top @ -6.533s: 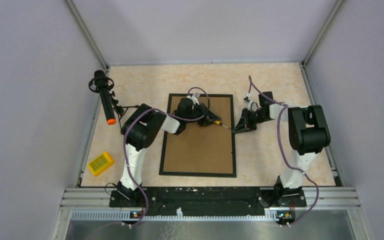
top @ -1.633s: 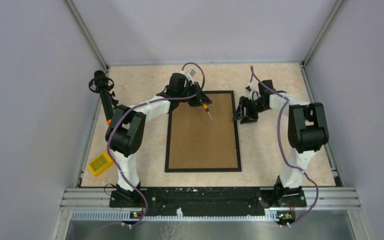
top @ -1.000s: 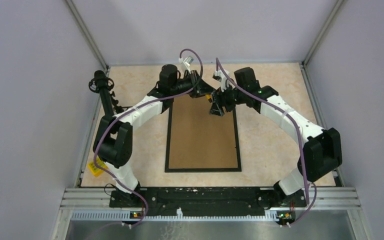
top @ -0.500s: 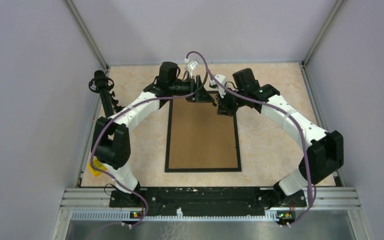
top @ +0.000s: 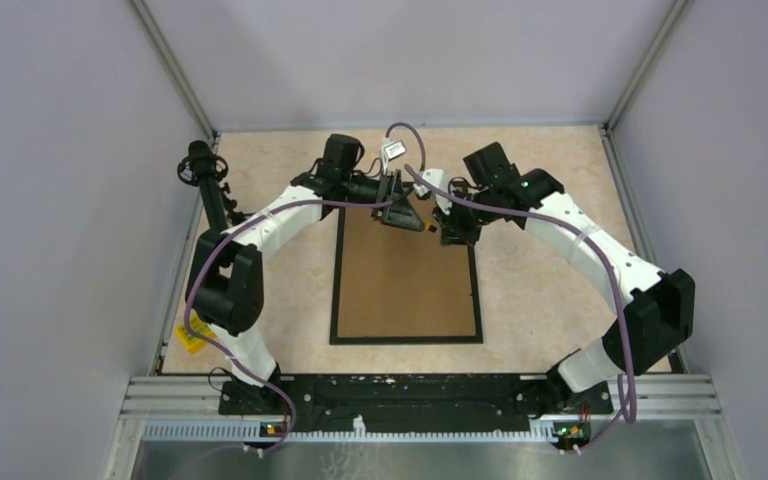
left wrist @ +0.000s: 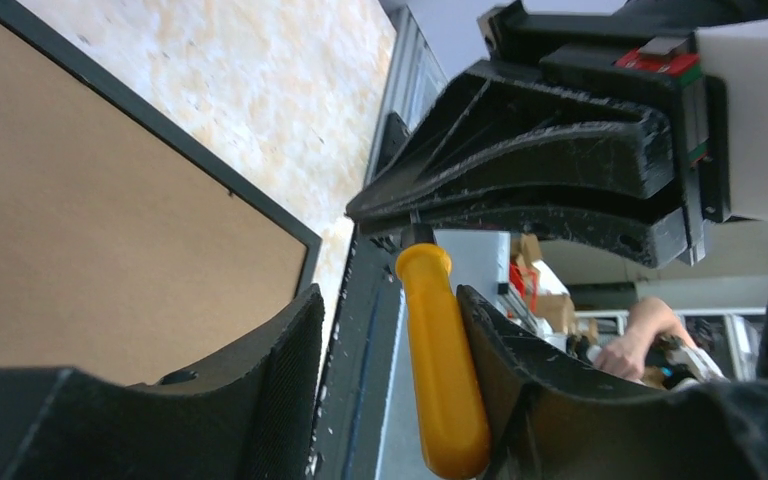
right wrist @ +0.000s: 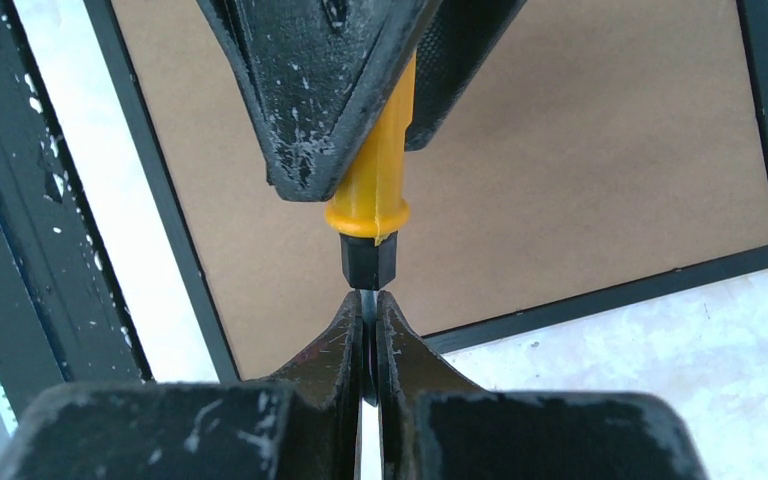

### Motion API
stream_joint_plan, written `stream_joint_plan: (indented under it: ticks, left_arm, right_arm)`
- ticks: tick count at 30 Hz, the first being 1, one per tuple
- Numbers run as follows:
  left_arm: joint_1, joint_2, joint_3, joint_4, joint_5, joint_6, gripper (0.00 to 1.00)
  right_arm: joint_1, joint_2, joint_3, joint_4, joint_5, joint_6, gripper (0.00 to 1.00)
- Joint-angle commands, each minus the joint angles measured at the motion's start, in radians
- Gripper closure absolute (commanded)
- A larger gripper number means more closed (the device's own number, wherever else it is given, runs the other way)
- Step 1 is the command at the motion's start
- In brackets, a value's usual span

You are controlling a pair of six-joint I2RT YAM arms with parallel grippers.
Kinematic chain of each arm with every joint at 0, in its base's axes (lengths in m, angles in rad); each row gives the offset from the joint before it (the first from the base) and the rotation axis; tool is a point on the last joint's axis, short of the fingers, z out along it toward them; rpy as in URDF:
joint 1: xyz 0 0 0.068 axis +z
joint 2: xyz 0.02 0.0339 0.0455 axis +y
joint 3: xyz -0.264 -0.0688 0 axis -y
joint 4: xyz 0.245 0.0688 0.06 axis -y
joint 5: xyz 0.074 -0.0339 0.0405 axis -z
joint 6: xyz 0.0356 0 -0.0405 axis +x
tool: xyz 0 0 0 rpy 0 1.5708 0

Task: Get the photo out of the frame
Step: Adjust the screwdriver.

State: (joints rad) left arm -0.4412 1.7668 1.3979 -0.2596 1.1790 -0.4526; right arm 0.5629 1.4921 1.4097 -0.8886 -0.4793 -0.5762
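The frame [top: 405,290] lies face down on the table, with its brown back up and a thin black border. The photo is hidden under that back. A screwdriver with a yellow handle [left wrist: 445,370] is held in the air over the frame's far end. My left gripper [left wrist: 385,380] is open around the handle, which rests against one finger with a gap to the other. My right gripper [right wrist: 368,310] is shut on the screwdriver's metal shaft just below the black collar. Both grippers meet tip to tip in the top view, the left [top: 405,215] and the right [top: 448,228].
A black cylinder with an orange tip on a stand [top: 205,180] is at the table's left edge. A yellow block [top: 192,335] lies at the near left, partly behind my left arm. A black rail [top: 400,390] runs along the near edge. Walls enclose three sides.
My right arm swung in from the right of the frame to its far end and closed on the screwdriver shaft. My left gripper carried the screwdriver to the far end, and its jaws now stand apart.
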Motion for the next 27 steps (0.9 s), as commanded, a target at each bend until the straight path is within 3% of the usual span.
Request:
stream_joint_plan:
  ticks: [1,8,12,17,19,20,23,27]
  left_arm:
    - [-0.008,-0.013,-0.073,0.159,0.091,-0.112,0.47]
    - [-0.015,-0.006,-0.099,0.197,0.093,-0.158,0.53]
    - [-0.018,-0.015,-0.155,0.326,0.105,-0.255,0.56]
    - [-0.019,-0.009,-0.185,0.386,0.112,-0.306,0.83]
    - [-0.015,-0.012,-0.188,0.391,0.117,-0.309,1.0]
    - [-0.01,-0.018,-0.189,0.391,0.111,-0.306,1.0]
    - [0.034,-0.039,-0.188,0.371,0.046,-0.302,1.0]
    - [0.164,-0.044,-0.155,0.294,-0.037,-0.288,1.0]
  right_arm:
    - [0.038,-0.03,0.044,-0.002,0.011,-0.046,1.0]
    - [0.056,-0.014,0.048,-0.008,0.023,-0.056,1.0]
    - [0.072,-0.011,0.041,-0.003,0.027,-0.056,1.0]
    - [0.081,-0.006,0.044,0.009,0.049,-0.047,1.0]
    - [0.081,-0.009,0.045,0.02,0.083,-0.029,0.99]
    - [0.081,-0.009,0.046,0.027,0.125,-0.011,0.9]
    - [0.081,-0.008,0.038,0.024,0.177,0.009,0.52]
    - [0.104,-0.075,-0.092,0.1,0.15,0.044,0.33]
